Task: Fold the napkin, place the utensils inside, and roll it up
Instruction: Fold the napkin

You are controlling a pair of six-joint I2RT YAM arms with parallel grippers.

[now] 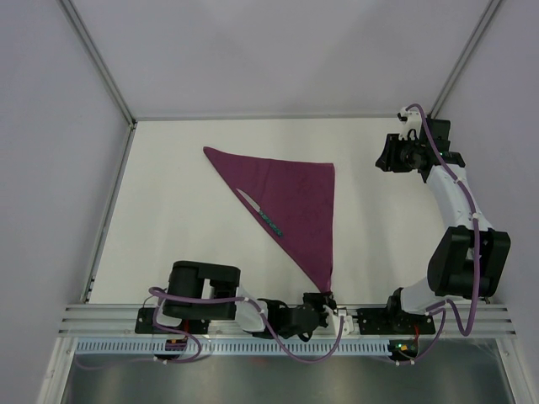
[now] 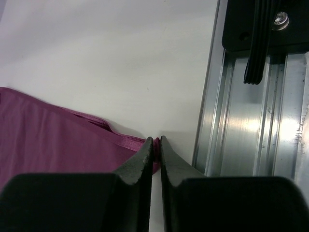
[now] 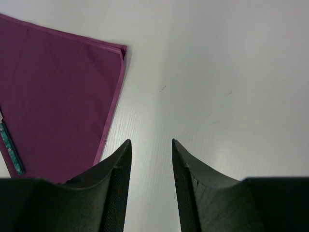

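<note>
Shows plum-purple napkin (image 1: 295, 198) folded into a triangle, flat on white table (image 1: 168, 219), faint sheen, hemmed border. Has corners at far left, far right and near edge, long folded edge facing left. Carries one utensil (image 1: 263, 215) along that long edge, silvery pointed tip toward the far left, teal handle toward the near corner.

Puts left gripper (image 1: 324, 301) low at the near corner, fingers pressed almost together and pinching the cloth tip. Sits right beside aluminium rail (image 1: 109, 316) at the table's near edge. Puts right gripper (image 1: 386, 156) well apart from the cloth, past its far right corner above bare table, fingers spread, holding nothing. Shows purple cables (image 1: 459, 177) looping along both arms.

Left wrist view alone confirms the pinch: a sliver of purple between the fingertips (image 2: 147, 150), plus a black cable (image 2: 256, 43) over the rail. Right wrist view alone shows two stacked layers at the far right corner and a bit of teal handle at frame edge. Top view alone gives the full triangle and the silvery tip.
</note>
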